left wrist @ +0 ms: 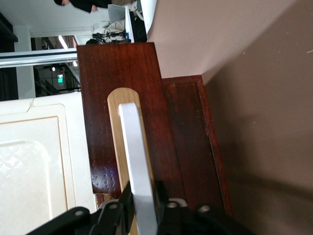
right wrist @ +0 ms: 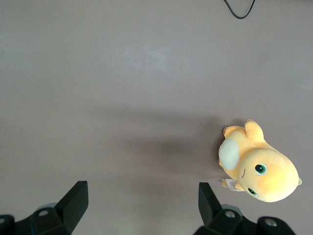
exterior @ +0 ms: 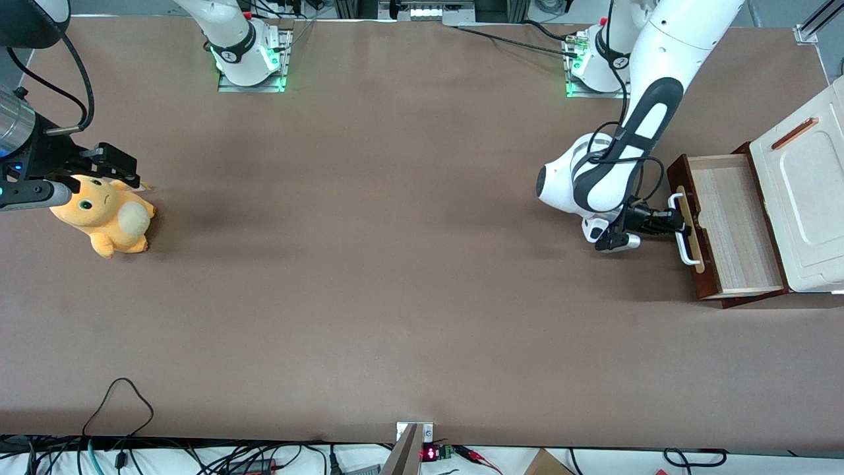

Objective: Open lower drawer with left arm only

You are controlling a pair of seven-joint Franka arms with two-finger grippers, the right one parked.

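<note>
Lower drawer (exterior: 732,227): pulled well out, pale inside exposed.
Gripper (exterior: 679,221): jaws clamped on white bar handle (left wrist: 137,166).

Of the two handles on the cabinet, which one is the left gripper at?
The white bar handle on the pulled-out lower drawer. The left gripper is on that bar; the copper handle on the cream-white panel lies untouched above it.

lower drawer (exterior: 732,224) partly under cream panel (exterior: 801,198), gripper (left wrist: 146,215) cut off
</note>
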